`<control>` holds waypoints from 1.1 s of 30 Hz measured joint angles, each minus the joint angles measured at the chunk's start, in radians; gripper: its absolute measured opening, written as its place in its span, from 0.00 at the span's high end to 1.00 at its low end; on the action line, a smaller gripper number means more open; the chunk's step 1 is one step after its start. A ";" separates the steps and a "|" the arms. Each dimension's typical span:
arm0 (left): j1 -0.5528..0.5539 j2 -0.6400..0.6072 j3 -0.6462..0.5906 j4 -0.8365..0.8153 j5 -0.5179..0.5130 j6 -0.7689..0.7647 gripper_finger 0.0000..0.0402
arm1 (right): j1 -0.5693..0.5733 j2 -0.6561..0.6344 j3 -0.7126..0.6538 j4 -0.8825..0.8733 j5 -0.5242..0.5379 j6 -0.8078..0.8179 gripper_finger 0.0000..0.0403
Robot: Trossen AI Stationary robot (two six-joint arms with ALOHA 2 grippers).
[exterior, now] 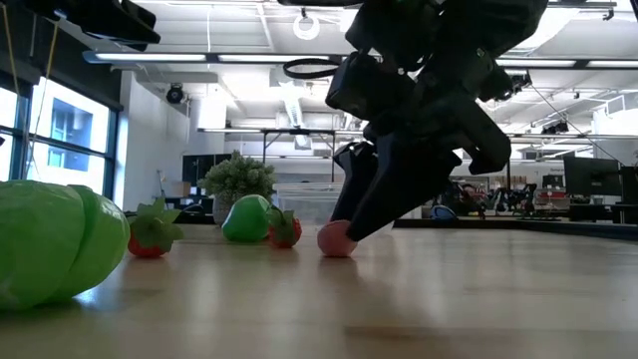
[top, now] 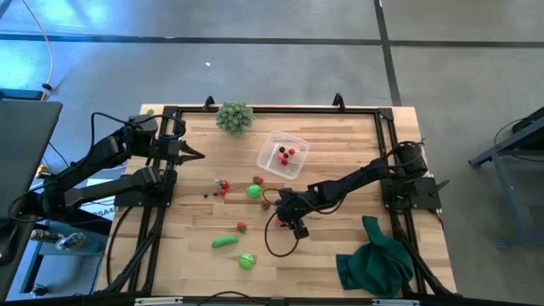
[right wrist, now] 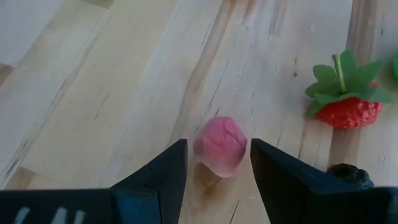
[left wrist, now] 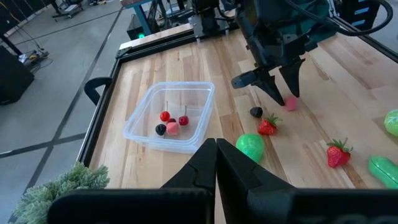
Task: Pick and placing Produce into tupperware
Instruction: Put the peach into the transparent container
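Left wrist view, tupperware (left wrist: 140, 121) holding 5 small berries (left wrist: 172, 123)

Berries (top: 285, 154) lie in the tupperware (top: 283, 154); before it, strawberries (top: 223, 186) and a blackberry (right wrist: 220, 145) lie scattered.

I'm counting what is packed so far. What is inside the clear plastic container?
Inside the clear square plastic container lie two small red cherries, a pink piece and a dark berry. A second dark piece may sit behind the pink one; it is partly covered.
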 joint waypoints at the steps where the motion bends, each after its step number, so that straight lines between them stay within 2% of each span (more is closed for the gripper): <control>1: 0.000 0.000 0.000 0.000 0.000 0.000 0.99 | 0.000 0.000 0.000 0.000 -0.001 0.000 0.58; 27: 0.000 0.000 0.000 0.000 0.000 0.000 0.99 | -0.011 0.027 0.000 0.030 -0.019 0.006 0.59; 33: 0.000 0.000 0.000 0.000 0.000 0.000 0.99 | -0.011 0.027 0.000 0.031 -0.030 0.009 0.64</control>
